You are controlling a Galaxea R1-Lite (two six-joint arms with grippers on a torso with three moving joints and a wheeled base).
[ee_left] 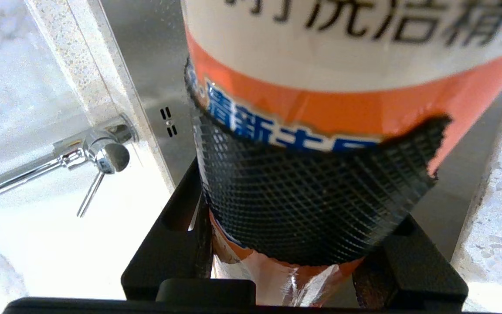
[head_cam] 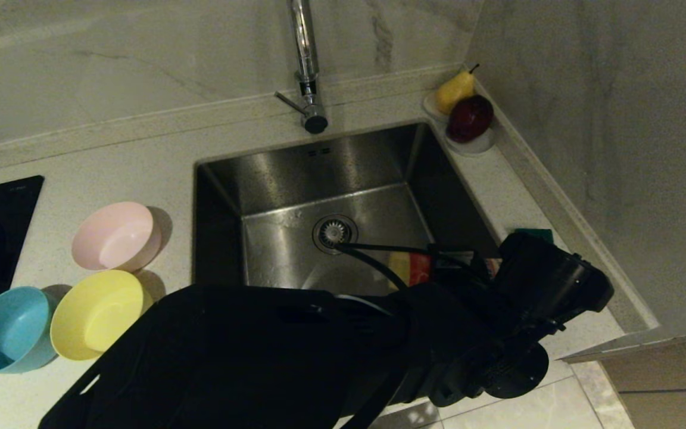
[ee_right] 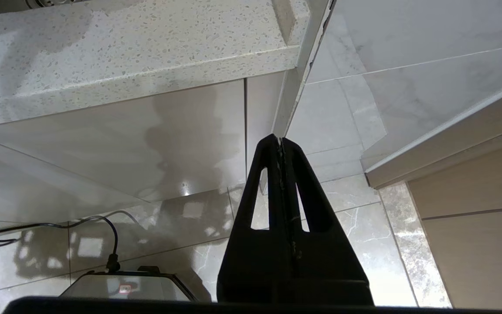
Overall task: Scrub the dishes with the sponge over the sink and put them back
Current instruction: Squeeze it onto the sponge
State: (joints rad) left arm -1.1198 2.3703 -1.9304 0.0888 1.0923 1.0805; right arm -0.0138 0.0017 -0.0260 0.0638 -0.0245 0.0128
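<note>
Left claw [ee_left: 303, 279] pinching detergent bottle [ee_left: 342, 87] over sink [head_cam: 295, 167] front-right edge; right claw [ee_right: 280, 144] pressed together below counter [ee_right: 124, 43].

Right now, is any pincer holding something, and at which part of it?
The left pincer holds a dish soap bottle around its labelled body, over the sink. The right pincer is shut on nothing, below the counter.

Three bowls [head_cam: 118, 235] (one sponge [head_cam: 532, 233], seemingly).
</note>
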